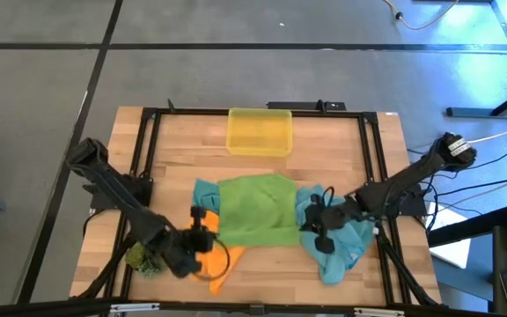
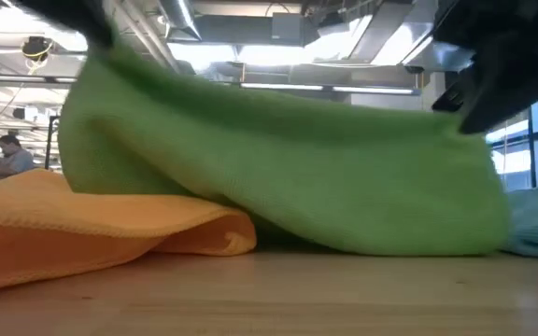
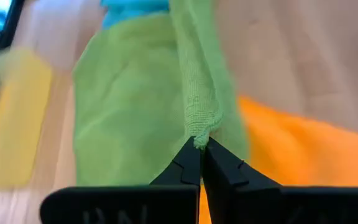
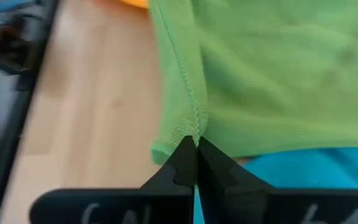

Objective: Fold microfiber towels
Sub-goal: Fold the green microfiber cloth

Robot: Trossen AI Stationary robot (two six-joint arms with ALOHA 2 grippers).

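Green towel (image 1: 255,210) pinched by left end effector (image 3: 200,144), right end effector (image 4: 194,144) | yellow bin (image 1: 259,131) apart

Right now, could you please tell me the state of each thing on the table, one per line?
Green towel: lifted at two corners, sagging between them.
Left tool: shut on a green towel corner.
Right tool: shut on the opposite green towel corner.
Orange towel: lying crumpled, unfolded, partly under the green one.
Teal towels: lying rumpled, unfolded, either side of the green one.
Yellow bin: upright, apart from the towels.
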